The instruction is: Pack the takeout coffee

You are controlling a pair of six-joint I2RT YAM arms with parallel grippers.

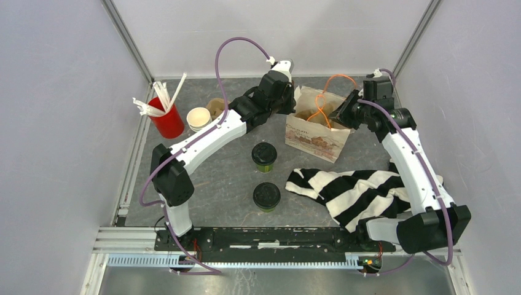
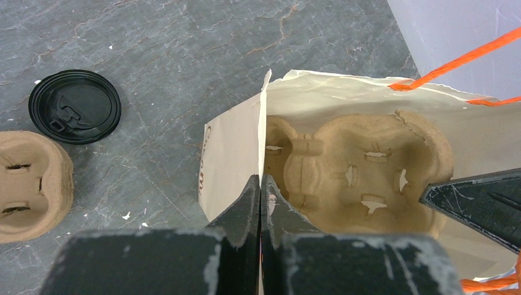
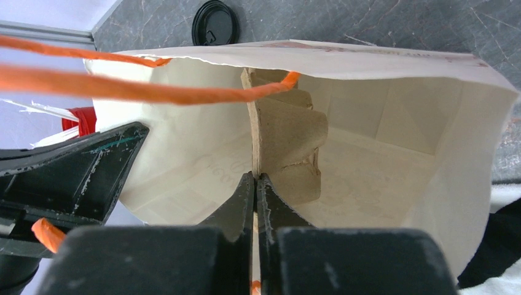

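Pulp carrier (image 3: 289, 141), half-hidden in bag (image 3: 381, 123), nipped between right fingers (image 3: 236, 206); bag edge between left fingers (image 2: 246, 206).

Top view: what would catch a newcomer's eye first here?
The paper bag with orange handles stands at the far side, the left gripper pinching its rim and the right gripper pinching a pulp carrier inside. Nearer, two lidded green cups stand unpacked in the middle, left of a black-and-white striped cloth.

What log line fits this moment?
left gripper: shut on bag | right gripper: shut on carrier | carrier: in bag | cups: on table
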